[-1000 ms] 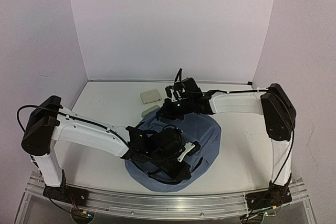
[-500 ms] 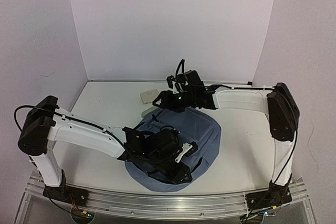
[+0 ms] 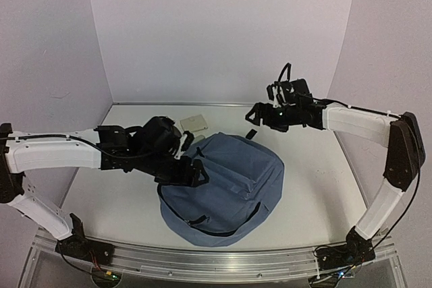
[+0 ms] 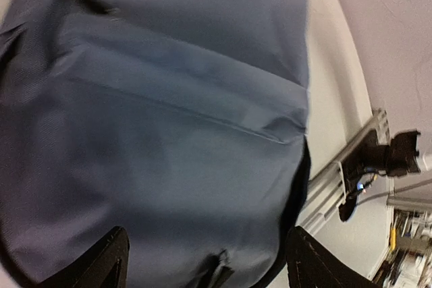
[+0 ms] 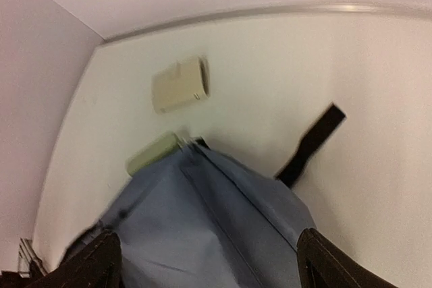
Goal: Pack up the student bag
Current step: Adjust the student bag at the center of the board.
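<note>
Above the student bag point(image 3: 229, 187), the left gripper point(image 4: 209, 264) hangs with its fingers wide apart and holds nothing. The right gripper point(image 5: 209, 261) is up near the bag's far edge, also spread wide and empty. The bag lies in the middle of the white table point(image 3: 317, 166). A black strap point(image 5: 310, 143) sticks out at its back, and a tan box point(image 3: 194, 123) sits nearby.

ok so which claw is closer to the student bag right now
Left. The left claw hangs just over the student bag's left edge, jaws open. The right claw is raised beyond the bag's far edge, apart from it.
</note>
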Robot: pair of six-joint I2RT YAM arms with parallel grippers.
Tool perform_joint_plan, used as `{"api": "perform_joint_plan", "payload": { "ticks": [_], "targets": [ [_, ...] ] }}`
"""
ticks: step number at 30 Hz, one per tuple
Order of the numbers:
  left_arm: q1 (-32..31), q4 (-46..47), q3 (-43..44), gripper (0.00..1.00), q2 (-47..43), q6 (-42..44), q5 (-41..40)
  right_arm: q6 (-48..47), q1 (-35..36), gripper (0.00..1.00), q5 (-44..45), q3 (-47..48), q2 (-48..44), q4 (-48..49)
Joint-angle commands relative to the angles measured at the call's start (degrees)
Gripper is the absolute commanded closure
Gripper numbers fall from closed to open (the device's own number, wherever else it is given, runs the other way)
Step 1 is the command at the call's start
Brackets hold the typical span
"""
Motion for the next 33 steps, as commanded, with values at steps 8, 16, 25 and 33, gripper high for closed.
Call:
{"api": "perform_joint_plan", "payload": {
  "ticks": [8,16,25,33],
  "targets": [
    [11.0,-18.6,-12.2,0.06,-18.1,-11.6,-1.1,-6.2,1.1,0.16,-0.9,-4.6,4.4,-6.7],
    [11.2,-2.6,-22.7,0.03,-18.2,-18.6,10.0,-6.4,5.6,0.34,-1.3,-4.8,7.5,-6.5],
    [12.6,12.1,-28.6,0.92,-16.2,-18.8,5.1,2.5,8.3,1.00,5.5,-12.6,-0.5,-6.0],
    [24.8,12.2,-20.4,1.00,-6.8,-4.7,6.7,14.6,16.2,1.00,8.8,-20.8,-13.0,-6.0]
  ]
}}
